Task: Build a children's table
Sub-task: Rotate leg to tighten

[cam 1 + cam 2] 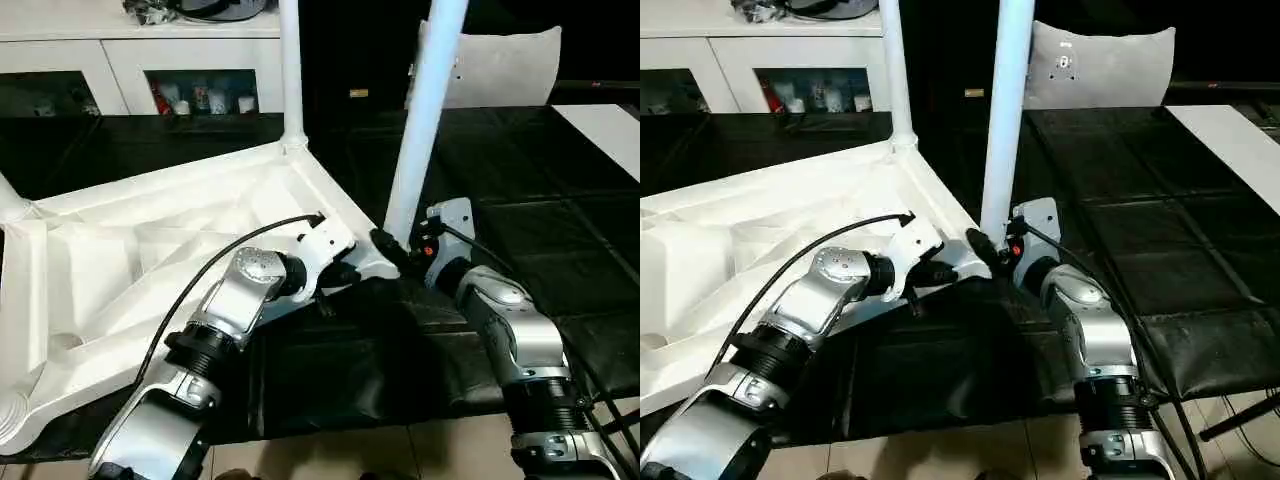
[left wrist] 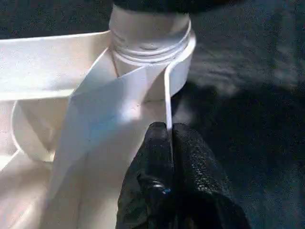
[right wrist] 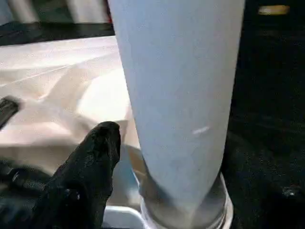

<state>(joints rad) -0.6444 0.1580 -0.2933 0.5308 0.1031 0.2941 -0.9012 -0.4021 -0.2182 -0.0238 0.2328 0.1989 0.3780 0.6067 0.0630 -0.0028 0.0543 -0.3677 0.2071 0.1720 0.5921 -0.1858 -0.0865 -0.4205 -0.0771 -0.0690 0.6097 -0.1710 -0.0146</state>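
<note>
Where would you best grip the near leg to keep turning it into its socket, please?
Probably low on the near leg, just above the socket, from the robot's right, where the right gripper sits. It stands upright and is round; the tabletop blocks the left.

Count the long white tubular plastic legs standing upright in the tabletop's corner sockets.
2 clearly: one white tubular leg at the far corner, one at the near corner beside the right gripper. A white stub at the left edge may be a third; the rest could be hidden.

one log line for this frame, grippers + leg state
left gripper: shut on tabletop rib | right gripper: beside leg base | leg: upright in near corner socket
</note>
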